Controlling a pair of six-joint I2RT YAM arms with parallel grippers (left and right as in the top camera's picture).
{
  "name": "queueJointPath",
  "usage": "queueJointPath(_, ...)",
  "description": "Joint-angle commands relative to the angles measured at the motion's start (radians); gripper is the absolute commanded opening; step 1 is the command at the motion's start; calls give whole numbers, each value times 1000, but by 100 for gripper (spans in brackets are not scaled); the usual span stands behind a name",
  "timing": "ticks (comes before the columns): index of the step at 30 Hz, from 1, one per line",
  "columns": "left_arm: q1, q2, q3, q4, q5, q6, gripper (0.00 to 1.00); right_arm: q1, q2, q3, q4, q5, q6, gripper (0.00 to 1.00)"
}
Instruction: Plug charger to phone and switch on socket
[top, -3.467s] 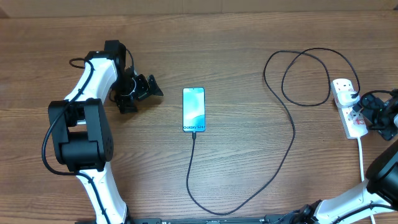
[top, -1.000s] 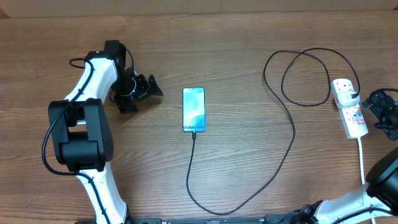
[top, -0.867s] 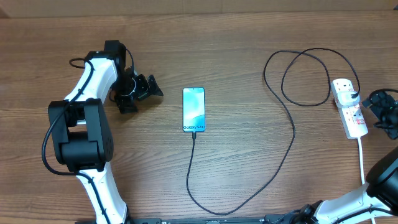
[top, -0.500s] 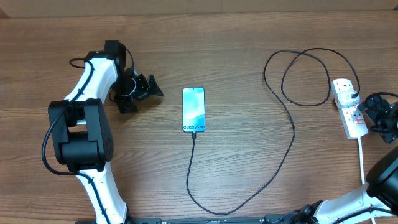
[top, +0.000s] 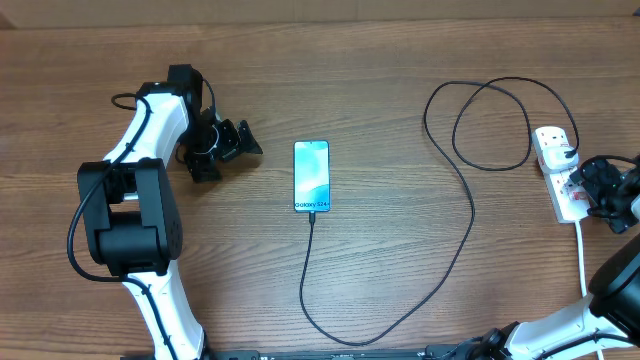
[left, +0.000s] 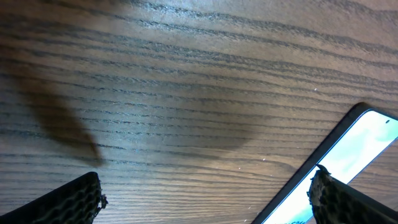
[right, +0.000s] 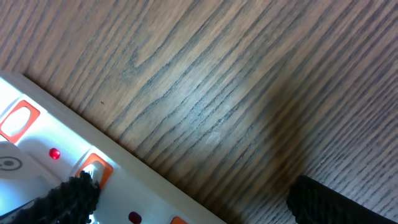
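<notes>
My jaws stood open and empty, the right pair at a red switch (right: 98, 169) on the socket (top: 572, 205). A skewed press could shove the socket, tugging the charger (top: 472, 215) from the phone (top: 311, 176).

Your wooden table (top: 380, 40) is carrying phone (top: 311, 176), looping charger (top: 473, 215) and socket (top: 556, 170), all lying flat.

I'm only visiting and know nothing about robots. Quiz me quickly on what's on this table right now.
1. True or false: the phone has a lit screen.
2. Which arm's fingers are at the socket? A left, B right.
3. Fill in: the black charger cable runs from the phone to the ____.
Key: 1 true. 2 B, the right fingers. 3 socket.
</notes>
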Motion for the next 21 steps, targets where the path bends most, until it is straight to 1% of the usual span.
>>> queueJointPath(1,-6,-36,8,0,-8,8,99,3,-2,-8,13,-10,-1,100)
queueJointPath(7,-6,-36,8,0,-8,8,100,3,-2,-8,37,-50,-8,100)
queueJointPath(21,-6,-36,8,0,-7,8,100,4,-2,-13,26,-50,-8,100)
